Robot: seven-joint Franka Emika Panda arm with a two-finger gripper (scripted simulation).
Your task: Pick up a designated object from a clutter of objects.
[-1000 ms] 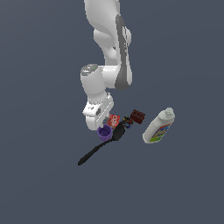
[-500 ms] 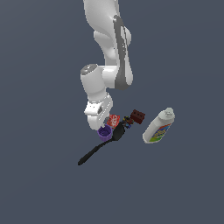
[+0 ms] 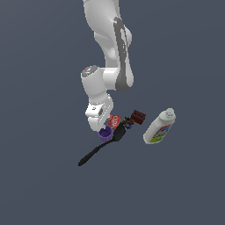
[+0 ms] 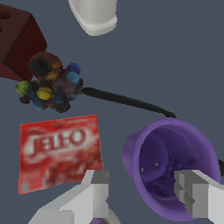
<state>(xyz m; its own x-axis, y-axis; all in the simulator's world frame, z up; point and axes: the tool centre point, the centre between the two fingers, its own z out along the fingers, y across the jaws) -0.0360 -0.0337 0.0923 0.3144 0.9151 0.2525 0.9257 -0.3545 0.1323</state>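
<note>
One gripper point(image 4: 142, 192) poised over purple cup point(image 4: 173, 168), jaws apart w/ one finger point(image 4: 199, 194) inside the rim, one outside; nothing clamped. Cup mid-table, beside red box point(image 4: 59, 151) & black spatula point(image 3: 99, 149), white bottle point(image 3: 159, 127) well apart.

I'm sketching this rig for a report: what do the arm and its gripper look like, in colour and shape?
The arm is glossy white, made of rounded, bulbous links with a long dark grey strip along the side of one link and a grey cap carrying a small red mark on one joint. No cables or lettering show. The gripper has pale grey, blocky, faceted fingers with squared tips.
</note>
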